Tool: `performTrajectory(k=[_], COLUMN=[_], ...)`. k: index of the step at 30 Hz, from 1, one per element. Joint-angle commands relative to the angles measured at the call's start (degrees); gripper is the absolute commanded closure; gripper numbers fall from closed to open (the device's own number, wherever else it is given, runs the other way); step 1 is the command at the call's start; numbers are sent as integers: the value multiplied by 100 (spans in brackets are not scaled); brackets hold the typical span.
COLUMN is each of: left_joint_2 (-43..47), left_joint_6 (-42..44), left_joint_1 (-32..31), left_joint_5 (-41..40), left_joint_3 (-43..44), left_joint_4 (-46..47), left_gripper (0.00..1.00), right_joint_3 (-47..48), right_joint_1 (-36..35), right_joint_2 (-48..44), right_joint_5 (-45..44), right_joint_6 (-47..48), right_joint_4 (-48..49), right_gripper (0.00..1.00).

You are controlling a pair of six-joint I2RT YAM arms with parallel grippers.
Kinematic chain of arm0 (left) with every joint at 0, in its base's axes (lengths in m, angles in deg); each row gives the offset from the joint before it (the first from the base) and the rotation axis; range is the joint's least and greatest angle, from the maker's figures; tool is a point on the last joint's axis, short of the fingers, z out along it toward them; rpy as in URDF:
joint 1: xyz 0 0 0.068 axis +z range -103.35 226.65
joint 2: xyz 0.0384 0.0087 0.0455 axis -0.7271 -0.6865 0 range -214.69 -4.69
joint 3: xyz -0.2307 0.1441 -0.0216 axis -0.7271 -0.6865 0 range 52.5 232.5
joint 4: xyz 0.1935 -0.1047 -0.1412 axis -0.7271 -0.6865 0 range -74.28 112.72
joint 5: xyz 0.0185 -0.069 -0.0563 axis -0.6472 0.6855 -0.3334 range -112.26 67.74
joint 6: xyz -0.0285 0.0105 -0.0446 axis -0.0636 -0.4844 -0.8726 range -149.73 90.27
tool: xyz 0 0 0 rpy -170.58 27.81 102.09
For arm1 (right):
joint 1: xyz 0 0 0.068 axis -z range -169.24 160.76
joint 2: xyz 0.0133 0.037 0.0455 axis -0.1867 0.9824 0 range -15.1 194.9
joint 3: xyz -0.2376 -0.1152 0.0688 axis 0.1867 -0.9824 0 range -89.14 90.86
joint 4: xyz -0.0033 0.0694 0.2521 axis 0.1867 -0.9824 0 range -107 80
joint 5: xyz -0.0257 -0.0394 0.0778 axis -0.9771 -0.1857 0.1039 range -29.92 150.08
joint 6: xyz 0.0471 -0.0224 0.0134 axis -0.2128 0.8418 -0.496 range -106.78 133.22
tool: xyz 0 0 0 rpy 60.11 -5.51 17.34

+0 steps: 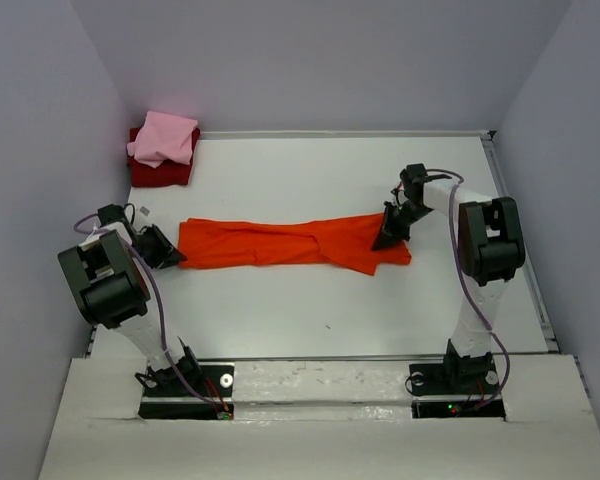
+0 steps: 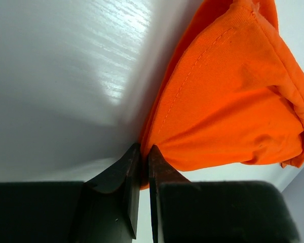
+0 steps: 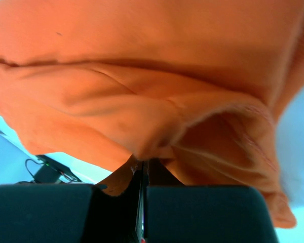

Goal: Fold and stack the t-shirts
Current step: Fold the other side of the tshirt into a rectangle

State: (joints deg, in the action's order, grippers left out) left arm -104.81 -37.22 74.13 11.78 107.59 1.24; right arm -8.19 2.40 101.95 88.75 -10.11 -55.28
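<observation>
The bright orange-red t-shirt lies stretched into a long band across the middle of the white table. My left gripper is shut on its left end; in the left wrist view the cloth is pinched between the dark fingertips. At the shirt's right end my right gripper is shut on a fold of the fabric, which fills the right wrist view above the closed jaws. A light pink t-shirt rests folded on a dark red t-shirt at the far left corner.
Grey walls enclose the table on three sides. A raised rim runs along the table's right edge. Both arm bases sit on the white ledge at the near edge.
</observation>
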Motion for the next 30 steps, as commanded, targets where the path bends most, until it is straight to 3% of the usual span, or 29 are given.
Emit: performTrajectory(k=[1,5,6,7,8,9,15,21,30], left_joint_2=[370,396,483,554,668,869,1300,1925,1786], left_joint_6=[90,116,81,46,28,37,-86,-1025,-2274], left_joint_1=[46,46,46,46,46,46,38,-199,-2404], left_joint_5=[-249,-153,-74,-91,-117,-108,-39,1453,903], left_joint_3=[-86,-43,-16,45,89,142,783,310,309], left_joint_4=[-375,-436,-489,-507,-524,-551,-982,-8,1172], left_gripper=[80,75,58,52,4,1,1,1,1], right_joint_3=[-298,-457,-387,-317,-238,-124,1027,1319,1082], right_joint_1=[-25,-25,-25,-25,-25,-25,-25,-139,-570], right_joint_2=[-367,-552,-613,-648,-675,-710,-745,-711,-421], right_joint_5=[-326,-344,-327,-300,-291,-283,86,692,799], right_joint_6=[180,171,171,162,154,145,127,-119,-400], right_joint_4=[-201,-148,-139,-174,-209,-262,-877,-896,-316], right_gripper=[100,100,100,100,100,100,100,100,100])
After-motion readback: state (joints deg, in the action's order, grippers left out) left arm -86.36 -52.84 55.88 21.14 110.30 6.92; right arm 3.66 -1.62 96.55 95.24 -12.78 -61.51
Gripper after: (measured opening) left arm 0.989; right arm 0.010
